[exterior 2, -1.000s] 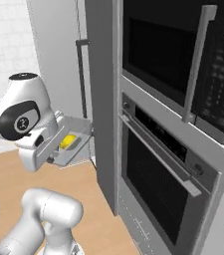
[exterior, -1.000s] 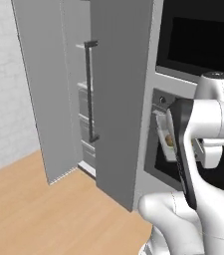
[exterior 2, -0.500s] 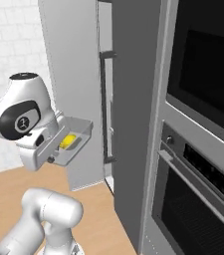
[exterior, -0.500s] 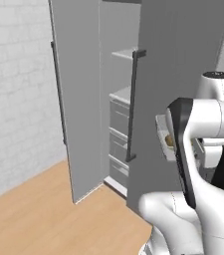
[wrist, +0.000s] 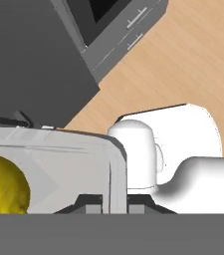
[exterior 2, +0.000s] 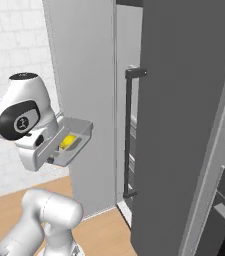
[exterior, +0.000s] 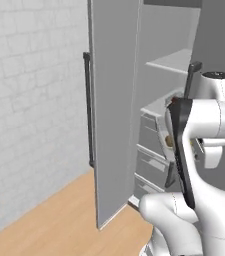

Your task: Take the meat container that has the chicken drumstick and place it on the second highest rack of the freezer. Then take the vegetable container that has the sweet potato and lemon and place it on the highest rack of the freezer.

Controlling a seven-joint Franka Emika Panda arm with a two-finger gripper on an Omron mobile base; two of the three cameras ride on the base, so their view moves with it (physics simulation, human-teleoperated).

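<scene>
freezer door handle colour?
Black: the long bar handle on the grey freezer door, clearest in the right base view.

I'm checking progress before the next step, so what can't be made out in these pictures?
- Sweet potato: hidden in the container; beside the lemon, right base view.
- Claw tips: cut by the bottom edge, hand view.
- Freezer shelves: partly behind the arm, left base view.

I'm looking at a rendered home kitchen: a tall grey freezer [exterior: 115, 100] with its door open on light-grey shelves [exterior: 171, 61], a built-in wall oven [exterior 2: 223, 200] beside it, white brick wall [exterior: 29, 100], and wood plank floor [exterior: 59, 220].
</scene>
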